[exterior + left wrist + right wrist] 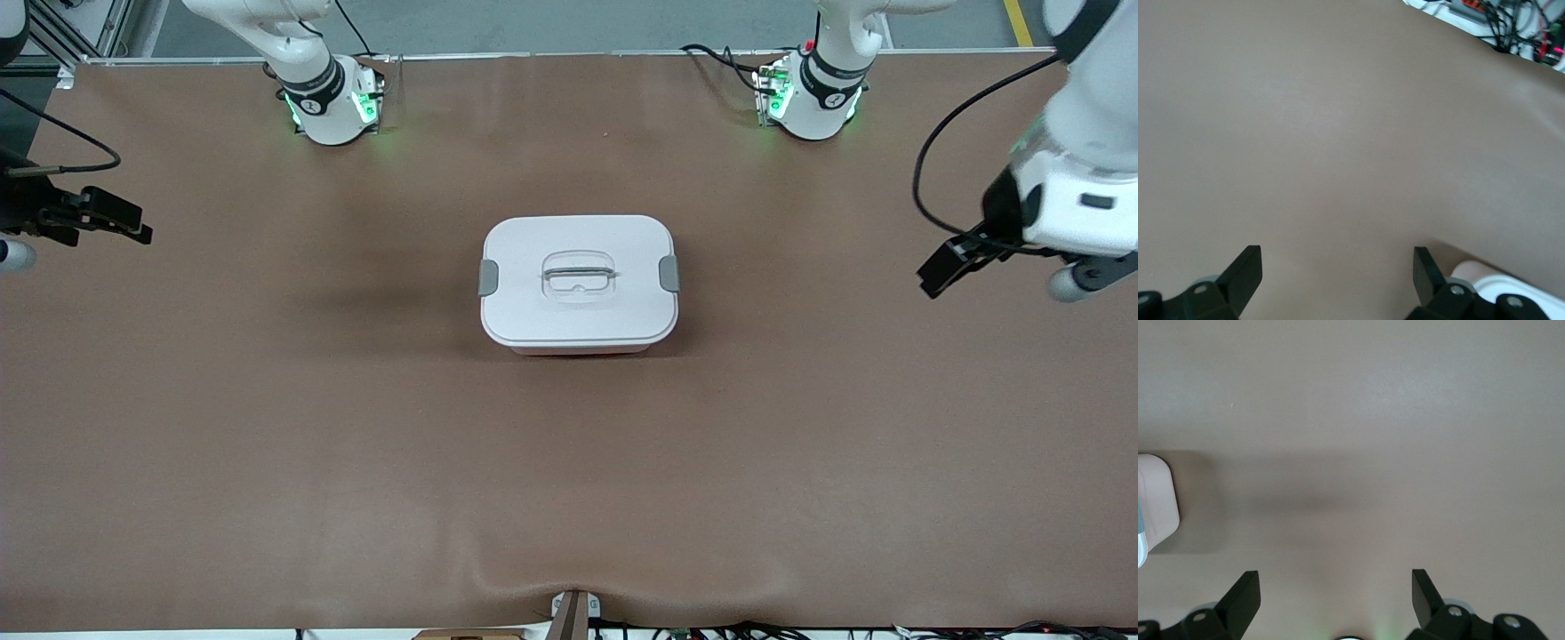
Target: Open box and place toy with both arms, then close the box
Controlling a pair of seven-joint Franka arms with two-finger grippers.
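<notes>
The box [578, 307] stands at the middle of the table with its white lid on. The handle [579, 275] lies flat in its recess, and a grey clip sits at each end [489, 277] [669, 273]. The pink toy is not in view. My left gripper [942, 267] hangs open and empty over bare table toward the left arm's end, well apart from the box. In the left wrist view [1336, 257] a box corner [1511, 287] shows. My right gripper [133, 227] hangs open and empty toward the right arm's end; its wrist view [1336, 580] shows a box edge [1155, 500].
The brown mat [267, 427] covers the whole table and has a raised wrinkle [569, 582] at the edge nearest the front camera. The two arm bases [329, 107] [809, 102] stand at the edge farthest from the camera. Cables [1511, 27] lie off the table's edge.
</notes>
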